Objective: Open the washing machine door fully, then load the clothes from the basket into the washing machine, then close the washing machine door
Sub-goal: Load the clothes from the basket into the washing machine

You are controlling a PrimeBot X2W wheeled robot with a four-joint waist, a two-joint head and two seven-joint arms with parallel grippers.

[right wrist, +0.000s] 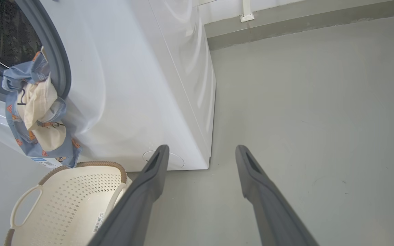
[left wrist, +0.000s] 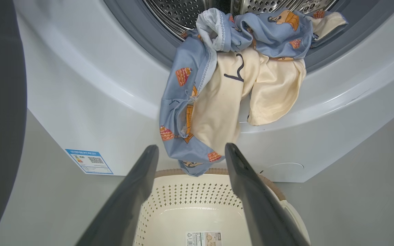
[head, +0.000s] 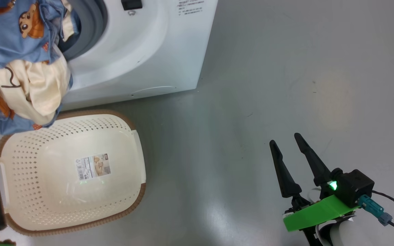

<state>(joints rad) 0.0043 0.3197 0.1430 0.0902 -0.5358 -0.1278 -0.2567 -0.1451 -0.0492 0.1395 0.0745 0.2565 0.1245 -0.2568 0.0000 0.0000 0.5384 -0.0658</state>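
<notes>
No word or number can be read outright. The washing machine [left wrist: 80, 102] bears a small blue-bordered label [left wrist: 88, 161] low on its front, with a QR code and a small coloured chart; its print is too fine to read. In the head view a few lines of grey print [head: 191, 7] stand on the machine's front near the picture's top edge, also illegible. The basket [head: 29, 160] has a white sticker [head: 93, 166] on its floor, with a barcode at one end and a brownish product picture at the other. In the left wrist view that sticker shows a triangular recycling sign [left wrist: 189, 235]. Cream cloth among the clothes [left wrist: 217, 109] carries a dark curved stroke [left wrist: 237, 71], which forms no clear letter.
</notes>
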